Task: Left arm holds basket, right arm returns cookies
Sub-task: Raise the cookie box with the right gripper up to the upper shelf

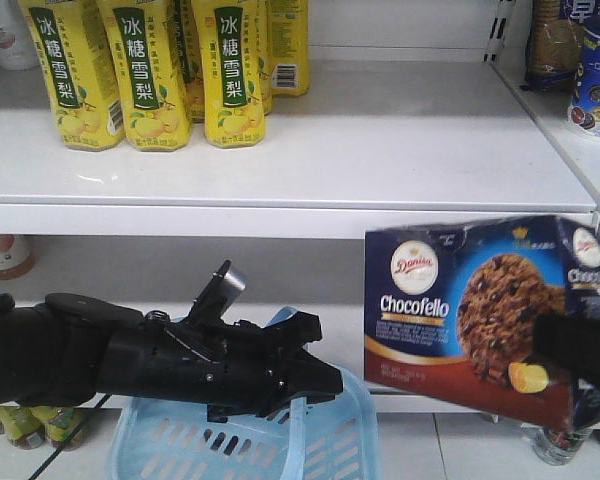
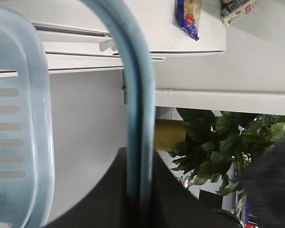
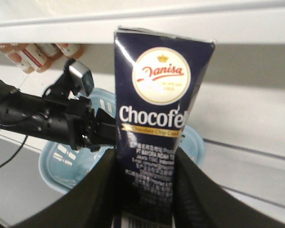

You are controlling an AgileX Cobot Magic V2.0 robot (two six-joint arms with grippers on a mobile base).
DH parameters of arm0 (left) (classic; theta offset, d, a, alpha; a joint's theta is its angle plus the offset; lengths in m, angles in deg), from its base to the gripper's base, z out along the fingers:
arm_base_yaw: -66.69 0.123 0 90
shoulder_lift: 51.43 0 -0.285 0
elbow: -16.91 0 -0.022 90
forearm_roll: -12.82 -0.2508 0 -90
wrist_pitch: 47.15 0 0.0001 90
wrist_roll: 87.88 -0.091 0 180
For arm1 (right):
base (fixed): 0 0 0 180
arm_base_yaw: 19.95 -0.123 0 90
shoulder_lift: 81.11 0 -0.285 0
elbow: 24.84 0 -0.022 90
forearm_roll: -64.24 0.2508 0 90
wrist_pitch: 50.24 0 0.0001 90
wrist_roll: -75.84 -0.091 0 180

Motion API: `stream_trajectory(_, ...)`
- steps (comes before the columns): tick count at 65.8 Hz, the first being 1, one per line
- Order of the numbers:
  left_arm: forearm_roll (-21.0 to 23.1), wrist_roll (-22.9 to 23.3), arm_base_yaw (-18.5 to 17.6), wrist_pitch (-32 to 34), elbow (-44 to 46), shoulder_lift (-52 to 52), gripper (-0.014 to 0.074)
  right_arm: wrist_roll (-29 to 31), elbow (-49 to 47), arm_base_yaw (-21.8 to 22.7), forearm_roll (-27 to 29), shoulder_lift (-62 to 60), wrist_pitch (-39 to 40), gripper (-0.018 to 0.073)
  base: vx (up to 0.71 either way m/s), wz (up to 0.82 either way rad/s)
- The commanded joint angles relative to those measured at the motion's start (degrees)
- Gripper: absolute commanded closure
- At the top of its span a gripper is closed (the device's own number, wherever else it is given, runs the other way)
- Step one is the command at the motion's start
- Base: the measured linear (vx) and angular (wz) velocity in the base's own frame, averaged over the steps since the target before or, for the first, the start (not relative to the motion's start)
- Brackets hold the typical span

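The light blue basket (image 1: 180, 440) hangs low at the front, in front of the lower shelf. My left gripper (image 1: 315, 385) is shut on the basket's pale blue handle (image 2: 140, 118), which runs between its jaws in the left wrist view, where the basket's slotted wall (image 2: 19, 118) is at the left. The navy cookies box (image 1: 480, 310) is in the air, tilted, to the right of the basket and just below the upper shelf's edge. My right gripper (image 3: 145, 190) is shut on the box's lower end (image 3: 156, 118). The right wrist view shows the basket (image 3: 61, 161) and the left arm (image 3: 42, 118) behind the box.
Yellow pear-drink bottles (image 1: 150, 70) stand at the back left of the white upper shelf (image 1: 380, 150). Snack packets (image 1: 585, 70) sit on the side shelf at the top right. Small bottles (image 1: 5, 255) line the lower shelf at the left. A green plant (image 2: 213, 142) shows beyond the handle.
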Motion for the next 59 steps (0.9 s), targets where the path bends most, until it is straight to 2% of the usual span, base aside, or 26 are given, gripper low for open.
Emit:
stream_trajectory(1,2.3,-0.9,0.0,-2.1,1.6,2.7,0.0603,0.1,-5.6,0.2,-1.5,-0.5,3.7,0.0344,0.0,0.0)
stream_trajectory(11,2.3,-0.9,0.0,-2.1,1.6,2.7,0.0603,-1.3,-9.9,0.2,-6.9,-0.5,6.8,0.0344,0.0,0.0)
stream_trajectory(22,2.3,-0.9,0.0,-2.1,1.6,2.7,0.0603,-5.6,-10.6,0.2,-14.9,-0.3,16.8,0.0344,0.0,0.0)
stream_trajectory(35,2.3,-0.9,0.0,-2.1,1.6,2.7,0.0603,-5.6,-10.6,0.2,-20.8,3.1,27.8,0.0344,0.0,0.0)
stream_trajectory(52,2.3,-0.9,0.0,-2.1,1.6,2.7,0.0603,-5.7,-10.6,0.2,-28.7,13.0,36.1,0.0344,0.0,0.0)
stream_trajectory(59,2.3,-0.9,0.0,-2.1,1.6,2.7,0.0603,-5.7,-10.6,0.2,-30.3,17.0,38.3,0.0344,0.0,0.0)
